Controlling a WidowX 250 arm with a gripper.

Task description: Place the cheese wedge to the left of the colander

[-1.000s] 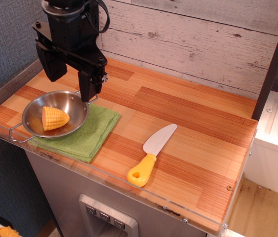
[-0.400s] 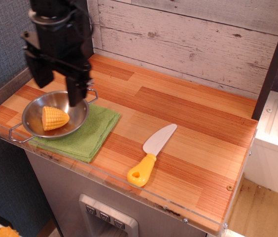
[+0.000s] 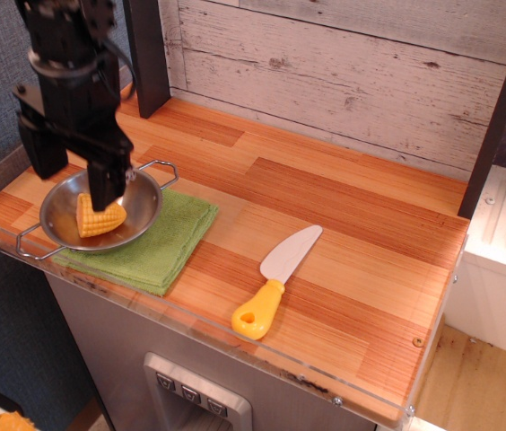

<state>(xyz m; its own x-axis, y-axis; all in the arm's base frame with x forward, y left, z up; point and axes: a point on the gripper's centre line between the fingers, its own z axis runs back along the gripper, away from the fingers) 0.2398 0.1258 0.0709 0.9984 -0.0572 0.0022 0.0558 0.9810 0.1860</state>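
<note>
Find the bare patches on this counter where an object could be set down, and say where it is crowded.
Free: the wood between the green cloth, toy knife and back wall. Crowded: the left end, where the hand hangs over the colander holding the cheese wedge.

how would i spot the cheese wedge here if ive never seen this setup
Start at the left end of the wooden counter, where a shiny steel colander sits on a folded green cloth. The cheese wedge lies inside that bowl, right under the black gripper. It is a small yellow chunk with a ridged, corn-like grid, unlike the smooth yellow-handled toy knife further right.
</note>
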